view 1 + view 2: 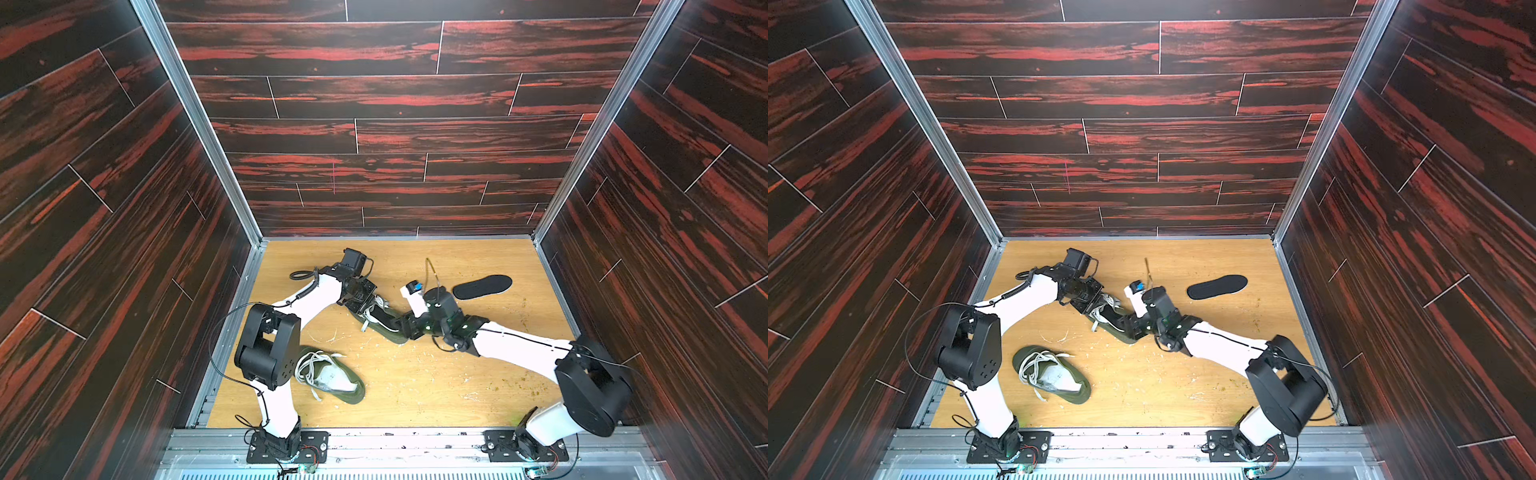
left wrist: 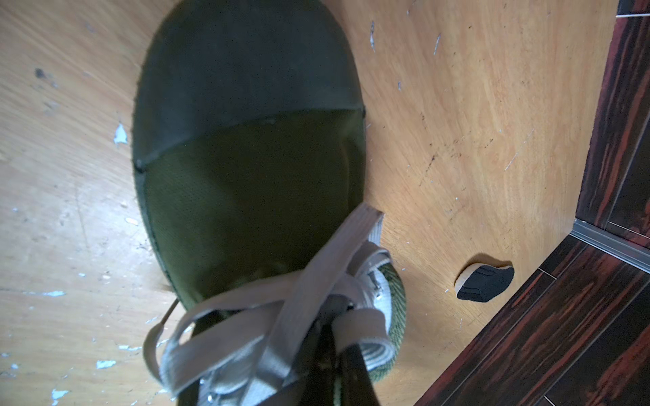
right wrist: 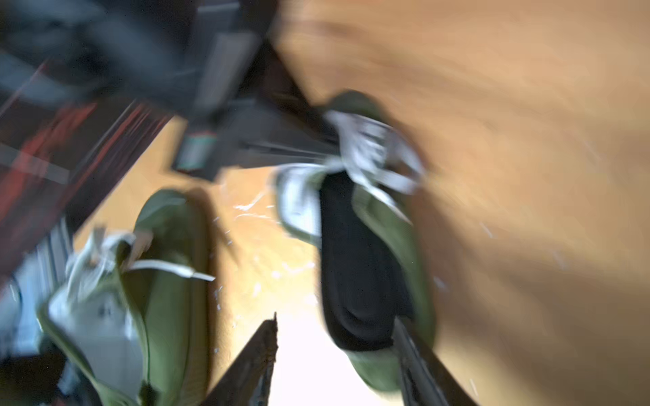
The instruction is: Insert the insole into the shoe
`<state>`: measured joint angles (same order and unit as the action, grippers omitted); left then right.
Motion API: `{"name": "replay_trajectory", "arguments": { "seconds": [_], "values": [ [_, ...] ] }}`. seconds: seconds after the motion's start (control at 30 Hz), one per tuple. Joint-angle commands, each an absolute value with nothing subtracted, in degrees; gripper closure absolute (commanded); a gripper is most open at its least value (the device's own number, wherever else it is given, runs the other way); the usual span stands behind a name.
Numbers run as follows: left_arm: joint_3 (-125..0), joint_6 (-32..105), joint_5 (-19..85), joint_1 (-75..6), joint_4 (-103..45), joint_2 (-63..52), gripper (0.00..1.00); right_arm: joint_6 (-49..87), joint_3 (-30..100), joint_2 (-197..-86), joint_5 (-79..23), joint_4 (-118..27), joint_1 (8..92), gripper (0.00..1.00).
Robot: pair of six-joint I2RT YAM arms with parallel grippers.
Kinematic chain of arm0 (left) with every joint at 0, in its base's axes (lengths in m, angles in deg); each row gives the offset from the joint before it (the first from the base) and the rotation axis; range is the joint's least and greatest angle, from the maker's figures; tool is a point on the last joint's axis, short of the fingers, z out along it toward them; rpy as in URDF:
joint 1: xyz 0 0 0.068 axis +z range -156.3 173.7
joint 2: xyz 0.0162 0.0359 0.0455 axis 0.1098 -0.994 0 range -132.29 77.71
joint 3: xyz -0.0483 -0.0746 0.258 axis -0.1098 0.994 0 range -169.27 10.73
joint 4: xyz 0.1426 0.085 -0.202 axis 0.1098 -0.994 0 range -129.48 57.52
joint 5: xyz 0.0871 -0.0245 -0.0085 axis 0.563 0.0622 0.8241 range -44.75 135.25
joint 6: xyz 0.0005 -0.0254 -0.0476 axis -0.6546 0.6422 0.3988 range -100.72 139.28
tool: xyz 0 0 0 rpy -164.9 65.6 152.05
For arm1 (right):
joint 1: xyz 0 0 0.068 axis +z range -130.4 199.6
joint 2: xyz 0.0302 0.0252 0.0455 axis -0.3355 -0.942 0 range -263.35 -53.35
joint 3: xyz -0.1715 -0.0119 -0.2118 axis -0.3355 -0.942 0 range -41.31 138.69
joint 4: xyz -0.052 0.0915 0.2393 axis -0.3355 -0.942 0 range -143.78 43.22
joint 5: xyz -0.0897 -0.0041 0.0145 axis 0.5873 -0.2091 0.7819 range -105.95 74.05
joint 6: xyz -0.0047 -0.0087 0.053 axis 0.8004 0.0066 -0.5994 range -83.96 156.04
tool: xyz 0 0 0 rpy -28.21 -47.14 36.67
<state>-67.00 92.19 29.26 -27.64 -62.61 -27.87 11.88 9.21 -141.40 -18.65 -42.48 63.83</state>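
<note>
Nearest the front edge lies a second shoe [image 1: 332,376], green, its white laces [image 1: 309,365] loose on the worktop [image 1: 436,386]. At mid-worktop the shoe [image 1: 392,334] rests with the black insole [image 3: 355,263] lying inside it, running from under the tongue back to the heel. The left pincer [image 1: 365,306] is closed on the shoe's laced upper. The right pincer [image 3: 336,318] sits at the heel, fingers apart and clamping nothing, though that view is blurred. A spare insole [image 1: 482,286] lies well apart, far right.
</note>
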Motion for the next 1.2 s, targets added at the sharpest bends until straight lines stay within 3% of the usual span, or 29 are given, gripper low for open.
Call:
{"name": "replay_trajectory", "arguments": {
  "seconds": [0.0,0.23,0.57,1.17],
  "values": [
    [-68.5,92.2,31.4,-27.7,-63.2,-26.3,1.0,-4.7,7.8,-140.4,-17.8,-50.1,63.4,0.48],
    [-69.4,91.6,31.2,-27.8,-63.4,-26.4,1.0,-21.1,7.2,-139.3,-18.1,-45.5,63.5,0.53],
    [-70.1,91.3,31.5,-28.4,-63.5,-26.3,1.0,-38.3,7.7,-143.3,-20.4,-40.8,63.5,0.46],
    [-71.1,89.1,31.0,-28.8,-64.5,-26.8,1.0,-47.2,8.2,-150.6,-17.4,-33.9,62.4,0.52]
  ]
}}
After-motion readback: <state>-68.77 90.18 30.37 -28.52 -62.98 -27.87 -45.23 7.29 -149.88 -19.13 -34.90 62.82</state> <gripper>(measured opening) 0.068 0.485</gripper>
